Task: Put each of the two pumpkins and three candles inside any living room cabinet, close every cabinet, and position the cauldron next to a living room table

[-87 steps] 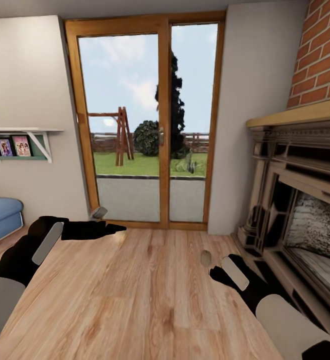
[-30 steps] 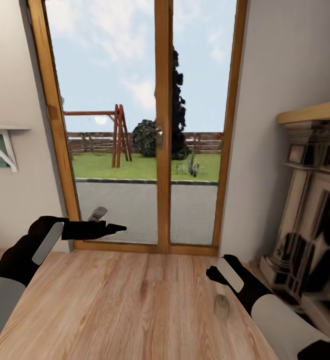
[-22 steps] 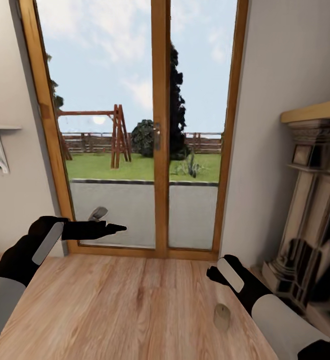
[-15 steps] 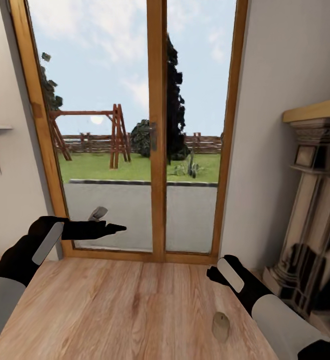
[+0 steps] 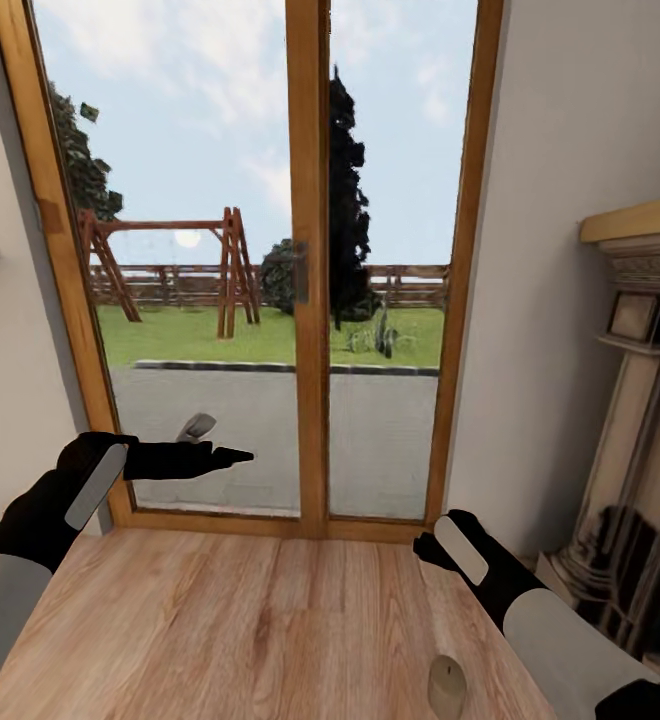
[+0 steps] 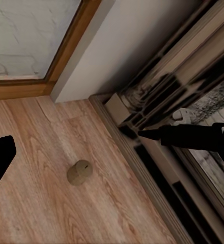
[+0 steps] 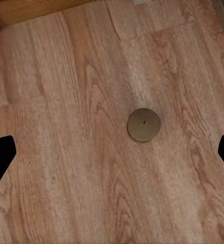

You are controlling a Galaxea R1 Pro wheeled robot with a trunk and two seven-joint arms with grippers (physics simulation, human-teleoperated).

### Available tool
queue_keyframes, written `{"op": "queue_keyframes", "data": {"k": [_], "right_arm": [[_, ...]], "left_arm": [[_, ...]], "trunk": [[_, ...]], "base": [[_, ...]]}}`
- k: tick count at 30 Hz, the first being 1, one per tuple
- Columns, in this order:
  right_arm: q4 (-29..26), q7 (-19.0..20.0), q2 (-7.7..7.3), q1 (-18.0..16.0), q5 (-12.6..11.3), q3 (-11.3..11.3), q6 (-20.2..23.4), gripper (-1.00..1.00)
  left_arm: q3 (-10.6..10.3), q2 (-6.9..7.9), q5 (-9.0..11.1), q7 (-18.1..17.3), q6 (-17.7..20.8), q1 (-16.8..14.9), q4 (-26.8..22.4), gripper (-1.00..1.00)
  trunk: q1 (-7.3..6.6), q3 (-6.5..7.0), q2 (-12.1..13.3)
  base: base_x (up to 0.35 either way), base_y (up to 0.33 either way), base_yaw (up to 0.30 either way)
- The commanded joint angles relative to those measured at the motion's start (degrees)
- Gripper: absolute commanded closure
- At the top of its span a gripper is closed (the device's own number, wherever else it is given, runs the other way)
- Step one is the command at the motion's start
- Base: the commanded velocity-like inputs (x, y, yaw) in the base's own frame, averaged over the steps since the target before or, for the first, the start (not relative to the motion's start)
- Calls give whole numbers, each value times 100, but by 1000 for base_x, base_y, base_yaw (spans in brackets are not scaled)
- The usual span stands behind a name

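Observation:
One candle (image 5: pixel 447 686), a short beige-grey cylinder with a tan top, stands upright on the wooden floor just below my right forearm. The right wrist view looks straight down on the candle (image 7: pixel 143 124), which lies between and beyond the spread fingers of my right gripper (image 7: pixel 112 155). The right gripper (image 5: pixel 422 547) is open and empty above the floor. My left gripper (image 5: pixel 215 445) is held out level at the left, open and empty. Its wrist view shows the candle (image 6: pixel 79 172) on the floor near the fireplace base. The pumpkins, cabinet and cauldron are out of view.
A tall glass patio door (image 5: pixel 308 300) with a wooden frame stands straight ahead, close by. A pale wall (image 5: pixel 560 300) is to its right. The stone fireplace surround (image 5: pixel 642 440) juts out at the right, and its stepped base (image 6: pixel 142 147) runs along the floor.
The whole view has moved forward toward the door, so the camera moved. The candle now sits lower in the picture, closer to me. Both arms keep the same pose.

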Motion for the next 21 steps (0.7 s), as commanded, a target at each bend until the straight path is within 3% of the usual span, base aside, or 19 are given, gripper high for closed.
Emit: {"op": "queue_keyframes", "data": {"k": [1,8,15,21], "right_arm": [[-10,-49,-8,-6,-53,39,10,-100],[-9,-49,-8,-2,-59,39,13,-100],[-16,-21,-17,-1,-76,39,10,-100],[-47,306,-24,1,-31,39,20,-100]], "left_arm": [[-7,3,-7,-19,21,-6,1,-100],[-9,2,-29,-19,21,-6,-5,-100],[-16,1,107,-19,21,-6,-16,-100],[-20,1,145,-140,21,-6,-12,-100]], "trunk": [[0,-7,-3],[0,-7,-3],[154,-133,-284],[285,-241,-525]], "base": [[47,-2,0],[19,-1,0],[3,0,0],[0,0,0]]}}
